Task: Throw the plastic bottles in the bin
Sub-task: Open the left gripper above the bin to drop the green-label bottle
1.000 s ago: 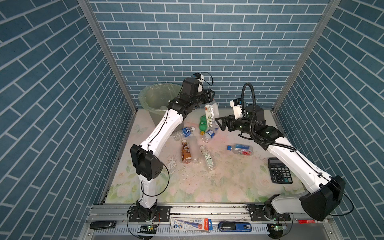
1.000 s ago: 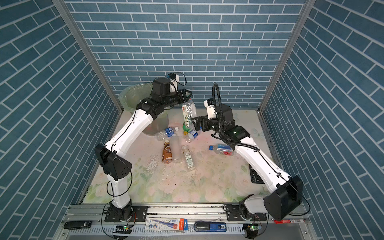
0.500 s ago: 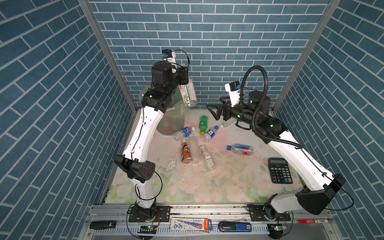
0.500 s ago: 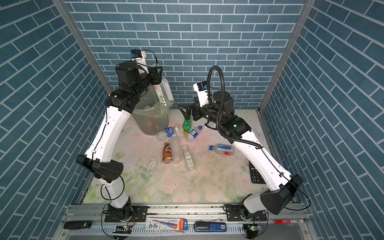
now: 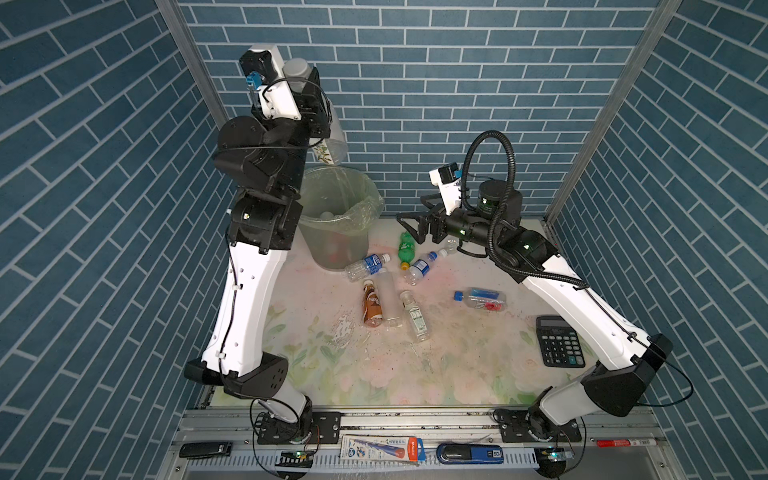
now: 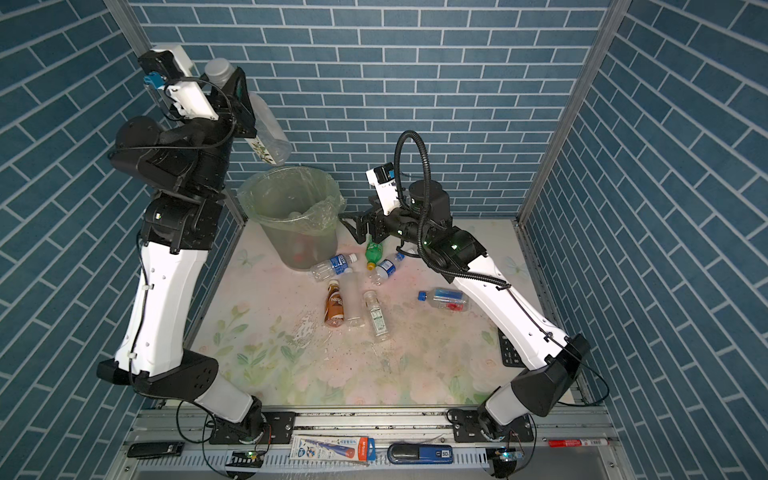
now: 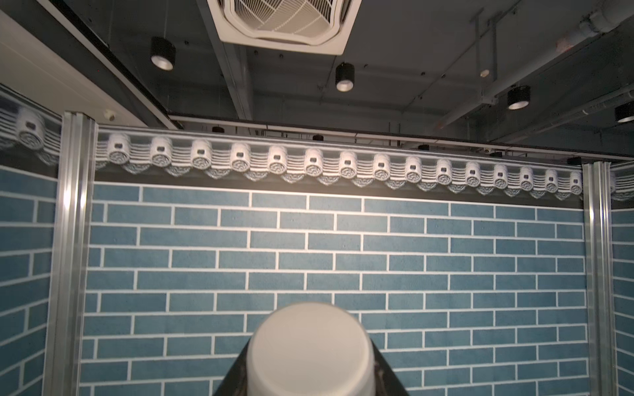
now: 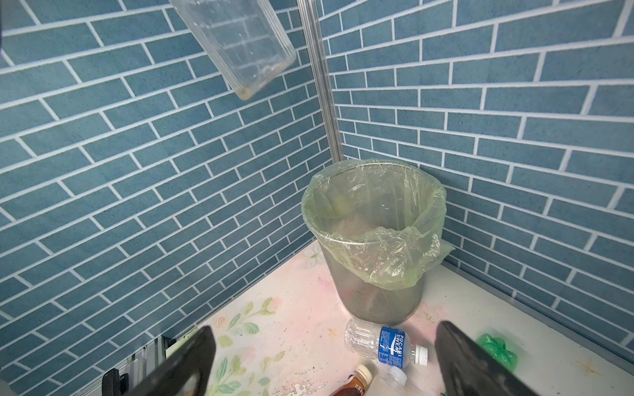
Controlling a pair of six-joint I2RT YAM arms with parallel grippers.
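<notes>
Since the earlier frame the left arm had swung up and back, lifting the clear bottle [image 5: 332, 146] from low over the surface [image 5: 457, 365] to high above the bin [image 5: 365, 199]. The left end effector [image 5: 313, 110] was clamped on the bottle's upper body below the white cap, with the base tilted down toward the bin's mouth. Empty and thin-walled, the bottle looked light, springy and slick, and its stiffer shoulder suited the grip. The right end effector [image 5: 409, 227] stood wide open and empty, well above the green bottle [image 5: 405, 248].
</notes>
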